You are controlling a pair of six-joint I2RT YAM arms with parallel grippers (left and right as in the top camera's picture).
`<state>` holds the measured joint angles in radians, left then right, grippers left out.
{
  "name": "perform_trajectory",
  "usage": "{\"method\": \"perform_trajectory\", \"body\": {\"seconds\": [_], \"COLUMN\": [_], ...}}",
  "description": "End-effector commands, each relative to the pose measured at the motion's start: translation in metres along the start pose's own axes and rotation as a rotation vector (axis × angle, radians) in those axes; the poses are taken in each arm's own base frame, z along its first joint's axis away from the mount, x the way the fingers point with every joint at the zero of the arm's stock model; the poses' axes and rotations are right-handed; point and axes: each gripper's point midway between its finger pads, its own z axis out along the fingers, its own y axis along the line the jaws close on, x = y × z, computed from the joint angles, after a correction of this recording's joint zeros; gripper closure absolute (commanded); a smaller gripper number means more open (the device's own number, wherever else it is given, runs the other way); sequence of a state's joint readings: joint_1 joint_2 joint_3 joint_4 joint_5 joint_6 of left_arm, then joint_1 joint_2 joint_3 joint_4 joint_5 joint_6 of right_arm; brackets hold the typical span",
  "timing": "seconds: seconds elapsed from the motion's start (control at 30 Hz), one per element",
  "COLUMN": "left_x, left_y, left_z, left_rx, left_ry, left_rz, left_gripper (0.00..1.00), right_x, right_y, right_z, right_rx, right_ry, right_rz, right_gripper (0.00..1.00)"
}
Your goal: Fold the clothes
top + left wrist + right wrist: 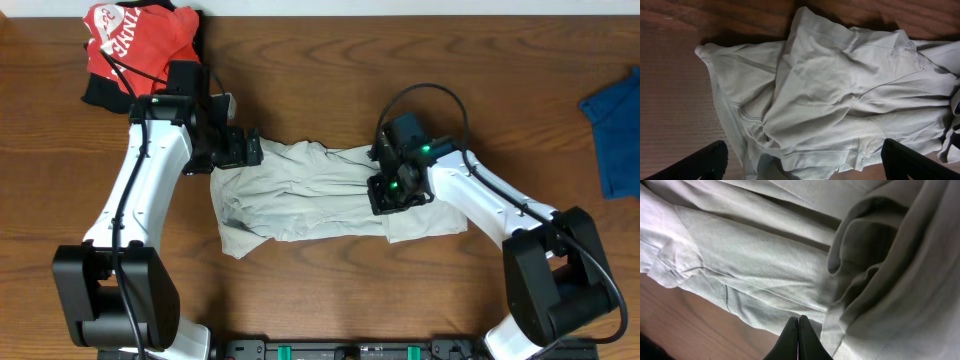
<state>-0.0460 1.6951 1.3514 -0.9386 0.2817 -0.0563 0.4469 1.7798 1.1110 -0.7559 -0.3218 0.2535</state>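
Observation:
A crumpled light grey garment [310,195] lies in the middle of the wooden table. My left gripper [245,150] hovers at its upper left edge. In the left wrist view the jaws [802,160] are wide open, one on each side of the grey cloth [840,90], and hold nothing. My right gripper [392,192] sits over the garment's right part. In the right wrist view its fingers [799,322] are pressed together at the hem of the grey cloth [765,255], with a raised fold right beside them.
A red and black garment [135,40] with white lettering is heaped at the back left, behind the left arm. A blue garment [615,130] lies at the right edge. Bare wood surrounds the grey garment.

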Motion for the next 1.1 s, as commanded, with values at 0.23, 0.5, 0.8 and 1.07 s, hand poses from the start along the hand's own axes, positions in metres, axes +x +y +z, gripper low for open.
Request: {"method": "perform_trajectory", "body": {"seconds": [0.23,0.5,0.8,1.07], "left_x": [0.002,0.002,0.002,0.001], "left_y": [0.0,0.0,0.0,0.0], "left_z": [-0.001,-0.001,-0.001,-0.001], "left_rx": [-0.002,-0.002,-0.002,-0.001], "left_ry": [-0.001,-0.001,-0.001,-0.004], "left_rz": [-0.009,-0.009,-0.009,-0.009], "left_gripper": [0.02,0.02,0.02,0.02], "right_x": [-0.045,-0.028,-0.017,-0.009], "right_y": [-0.046,-0.081,-0.072,-0.046], "right_z": [-0.115,-0.068,0.003,0.015], "right_rx": [0.32,0.347,0.268,0.26], "right_ry": [-0.306,-0.158,0.011,0.038], "right_rz": [0.06,0.113,0.093,0.018], "right_gripper": [0.99,0.99,0.99,0.99]}}
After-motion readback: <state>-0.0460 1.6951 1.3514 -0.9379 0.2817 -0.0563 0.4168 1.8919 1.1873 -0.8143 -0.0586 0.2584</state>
